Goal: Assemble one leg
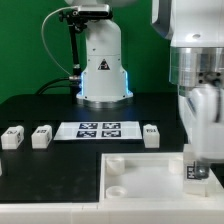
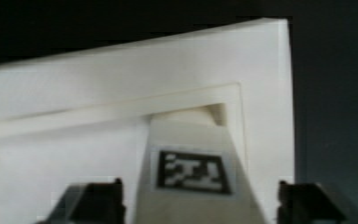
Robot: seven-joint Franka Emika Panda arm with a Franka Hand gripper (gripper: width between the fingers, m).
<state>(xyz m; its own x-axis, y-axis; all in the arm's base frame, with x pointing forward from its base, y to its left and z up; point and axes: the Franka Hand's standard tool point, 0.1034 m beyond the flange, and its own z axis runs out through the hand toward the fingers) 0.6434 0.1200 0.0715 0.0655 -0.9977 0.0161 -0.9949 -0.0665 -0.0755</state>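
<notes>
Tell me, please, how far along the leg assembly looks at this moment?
Picking up looks done: the gripper is opening around one leg, tag visible in the wrist view. In hand: placing it at the large white square piece, near its corner; whether it is seated cannot be told. Left: three legs lie on the table beside the marker board.

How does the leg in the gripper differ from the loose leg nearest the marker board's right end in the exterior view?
One leg is between the fingers of the gripper, over the tabletop panel; the loose leg rests on the black table, untouched. The one in the gripper stands upright; the loose one sits lower and squat. Both are small white tagged blocks.
</notes>
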